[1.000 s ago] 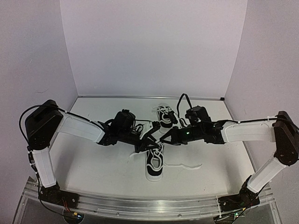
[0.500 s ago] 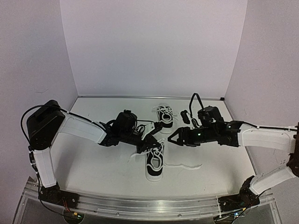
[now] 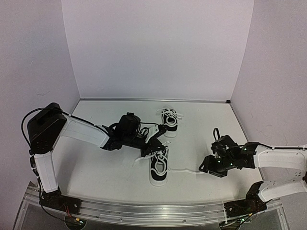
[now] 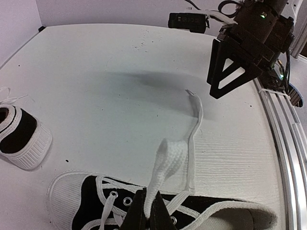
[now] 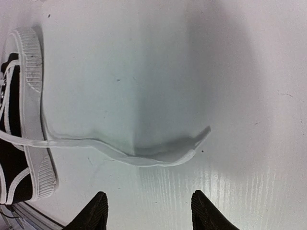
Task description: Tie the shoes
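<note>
Shoes [image 3: 159,168] mid-tie: left gripper [image 4: 148,213] clamped on a lace [image 4: 165,160], right gripper [image 5: 148,211] parted and empty.
I'm pinching that lace just above the near shoe [image 4: 93,196] at table [image 3: 96,167] centre, I judge to keep it taut. My right hovers over the loose lace end [image 5: 158,155] on the table, ready to take it. The far shoe [image 3: 169,120] sits behind. A second ago my right was shut beside the left, and it has since swung out and opened.

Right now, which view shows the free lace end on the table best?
Right wrist: the lace end lies whole and close below. Left wrist shows it small and far; top view, only a faint thin line.
</note>
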Robot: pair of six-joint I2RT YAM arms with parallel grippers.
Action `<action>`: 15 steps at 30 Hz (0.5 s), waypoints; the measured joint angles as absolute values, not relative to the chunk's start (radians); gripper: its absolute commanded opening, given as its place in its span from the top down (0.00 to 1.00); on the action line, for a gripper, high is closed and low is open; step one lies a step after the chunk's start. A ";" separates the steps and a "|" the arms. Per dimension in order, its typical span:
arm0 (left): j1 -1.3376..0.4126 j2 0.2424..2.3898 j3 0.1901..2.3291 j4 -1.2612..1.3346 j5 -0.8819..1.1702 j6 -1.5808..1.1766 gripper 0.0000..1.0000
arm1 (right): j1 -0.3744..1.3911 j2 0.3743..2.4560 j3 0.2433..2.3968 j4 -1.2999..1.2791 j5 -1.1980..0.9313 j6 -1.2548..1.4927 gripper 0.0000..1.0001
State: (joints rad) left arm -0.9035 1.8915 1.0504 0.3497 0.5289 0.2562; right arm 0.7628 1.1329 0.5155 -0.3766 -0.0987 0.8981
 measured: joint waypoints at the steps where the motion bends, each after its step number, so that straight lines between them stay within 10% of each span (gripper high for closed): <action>1: -0.904 1.892 1.050 0.350 0.529 0.256 1.00 | 0.762 1.140 0.514 -0.381 -0.092 0.913 0.44; 15: -0.904 1.892 1.041 0.378 0.529 0.253 1.00 | 0.762 1.438 0.612 -0.249 -0.075 0.938 0.54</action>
State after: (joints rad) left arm -0.9035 1.8915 1.0410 0.3777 0.5285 0.2531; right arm 0.7624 1.4380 0.6121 -0.2489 -0.0753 0.9381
